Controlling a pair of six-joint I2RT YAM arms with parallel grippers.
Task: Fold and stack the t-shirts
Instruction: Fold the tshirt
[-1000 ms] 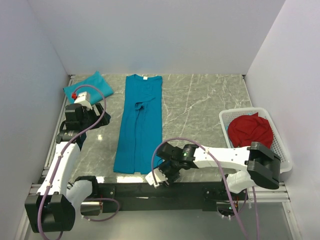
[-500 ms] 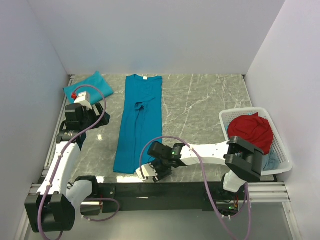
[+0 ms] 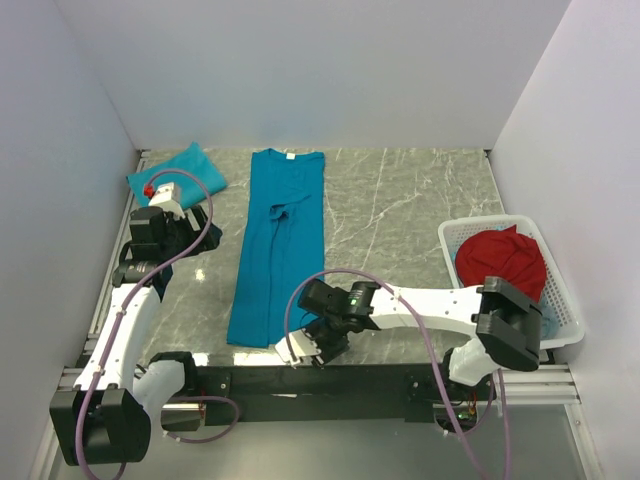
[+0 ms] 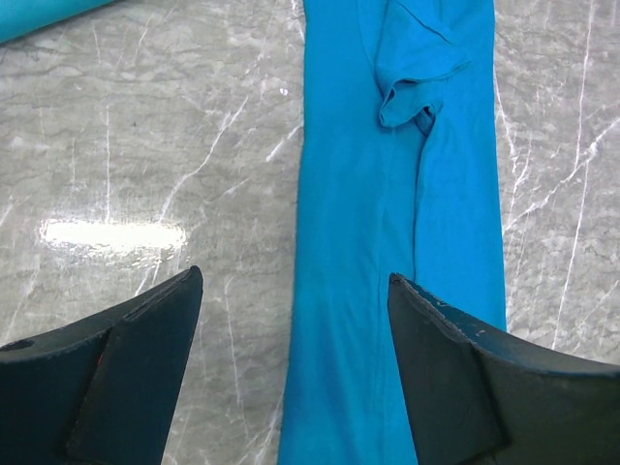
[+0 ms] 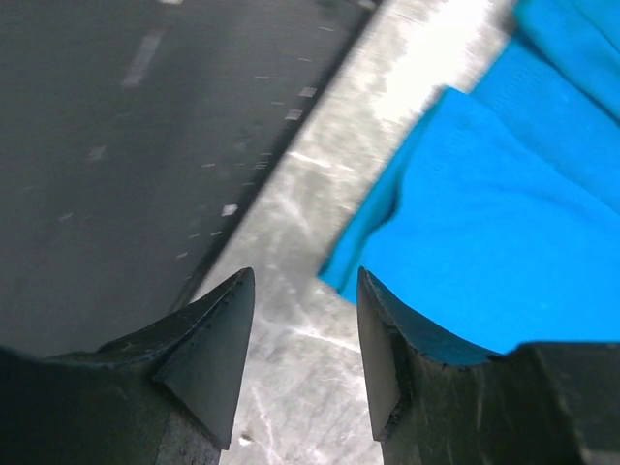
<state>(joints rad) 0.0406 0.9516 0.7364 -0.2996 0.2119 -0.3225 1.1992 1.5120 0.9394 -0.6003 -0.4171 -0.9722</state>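
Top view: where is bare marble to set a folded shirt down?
The widest bare patch lies between the long bright teal t-shirt and the white plastic basket. The left strip is crowded: the left arm and the small folded teal shirt.

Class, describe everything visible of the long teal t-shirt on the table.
The long t-shirt is bright teal, soft cloth, folded lengthwise into a narrow strip, a sleeve tucked across its middle. It lies flat on the marbled table, white neck label at the far end. The open right gripper is beside its near corner, not gripping.
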